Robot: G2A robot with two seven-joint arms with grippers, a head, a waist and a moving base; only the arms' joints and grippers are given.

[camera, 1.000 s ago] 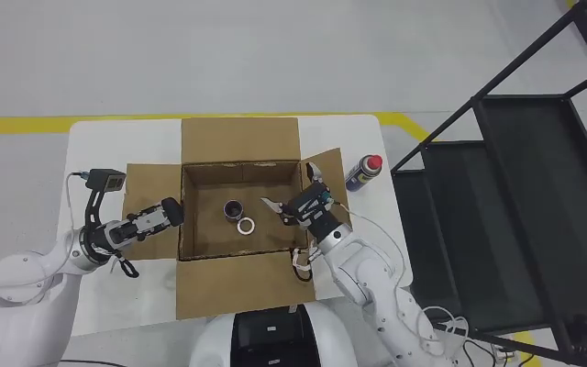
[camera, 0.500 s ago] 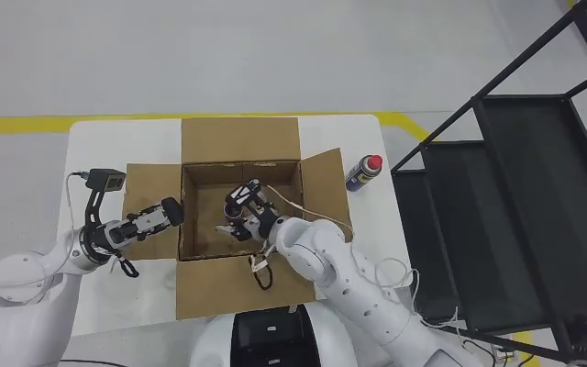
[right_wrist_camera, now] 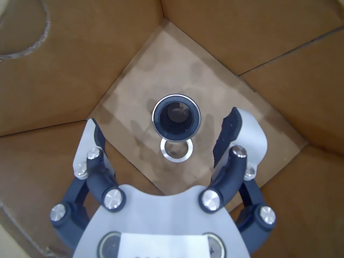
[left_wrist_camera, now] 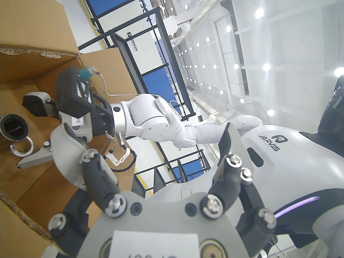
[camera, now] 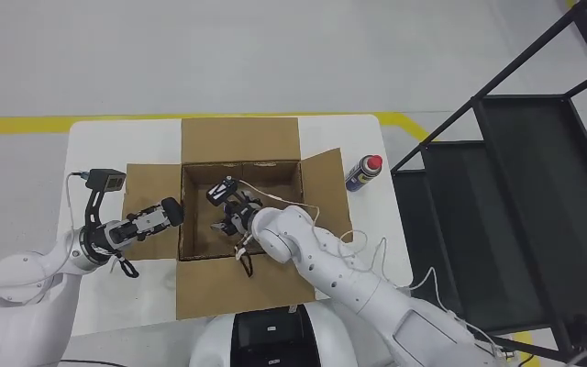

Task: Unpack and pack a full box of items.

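Cardboard box (camera: 240, 138) sits open on the desk (camera: 119, 147), all 4 flaps folded out flat.

Right pincer (camera: 229, 225) is down inside the box, pointing at the floor. Jaws are wide and hold nothing. In its wrist view the right pincer (right_wrist_camera: 164, 120) is directly over a dark tube (right_wrist_camera: 176, 120) that stands upright on the box floor, open end up with a metal rim. The 2 fingers (right_wrist_camera: 236, 124) flank the tube, apart from it. A small metal ring (right_wrist_camera: 176, 150) lies flat on the floor just beside the tube; cannot tell whether they touch.

Left pincer (camera: 174, 209) is over the left flap, just outside the box wall and tilted toward the opening. Jaws are wide, nothing in them. The left wrist view looks past the left pincer (left_wrist_camera: 146, 135) into the box: tube (left_wrist_camera: 13, 130), ring (left_wrist_camera: 22, 146), and the right pincer (left_wrist_camera: 33, 132) spread above them.

Spray can (camera: 363, 172) with a red cap is on the desk just beside the right flap, outside the box.
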